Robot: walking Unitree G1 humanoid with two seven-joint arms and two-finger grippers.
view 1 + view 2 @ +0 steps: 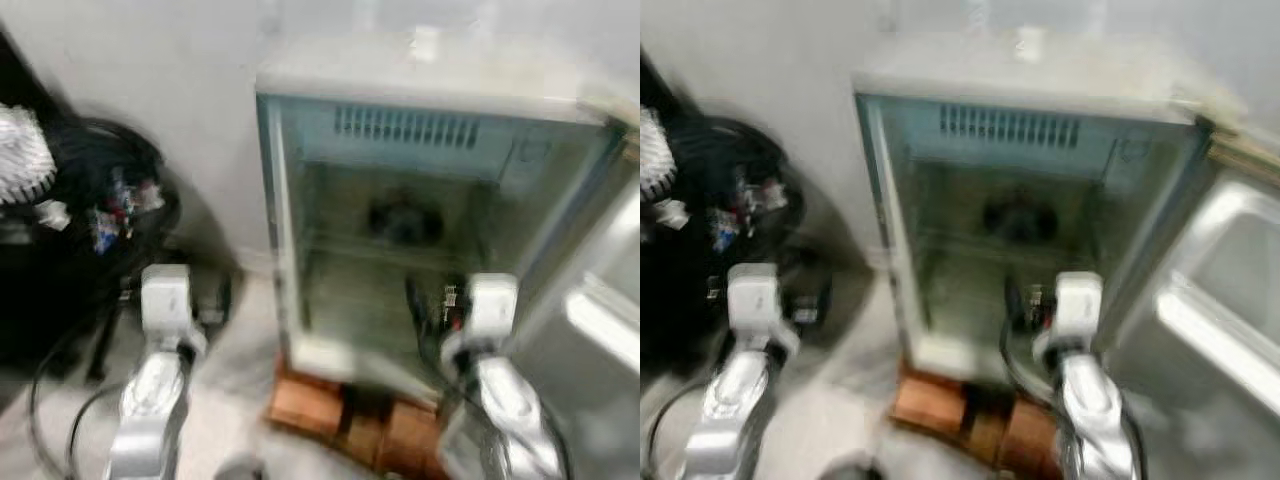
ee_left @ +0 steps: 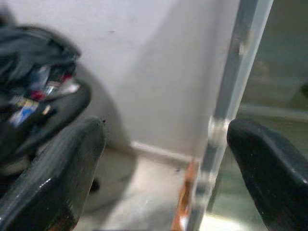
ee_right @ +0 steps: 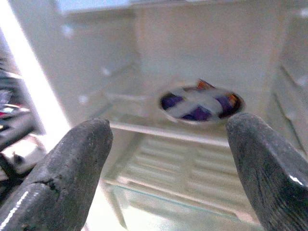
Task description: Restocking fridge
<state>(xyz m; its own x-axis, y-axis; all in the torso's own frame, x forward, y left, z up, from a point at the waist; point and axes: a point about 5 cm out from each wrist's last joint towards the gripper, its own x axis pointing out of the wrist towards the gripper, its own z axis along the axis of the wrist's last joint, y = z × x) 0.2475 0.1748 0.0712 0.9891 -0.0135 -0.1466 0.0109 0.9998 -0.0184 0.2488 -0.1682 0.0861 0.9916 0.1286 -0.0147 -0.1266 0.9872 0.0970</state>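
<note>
Floor [image 1: 230, 400]: pale, blurred; the small fridge stands on it, raised on reddish-orange bricks.
Wall [image 1: 150, 60]: plain light grey, behind and to the left of the fridge.
Fridge [image 1: 420, 90]: compact unit, door [image 1: 1230, 290] swung open to the robot's right; interior lit, vent grille across the top of the cavity.
Shelf [image 3: 168, 130]: clear shelf across the middle of the cavity; a ribbed floor lies below it.
Bowl [image 3: 201, 103]: round container with dark blue and white contents, resting on the shelf toward the back, central.
Clutter [image 1: 110, 210]: black bag or bin with mixed coloured items, left of the fridge against the wall; black cables trail on the floor beside it.
Left pincer [image 2: 163, 163]: fingers spread wide, empty; aimed at the fridge's left front edge and the wall beside it, outside the cavity.
Right pincer [image 3: 168, 168]: fingers spread wide, empty; at the fridge opening, pointed inward, the bowl framed between its fingertips yet well apart from them.
</note>
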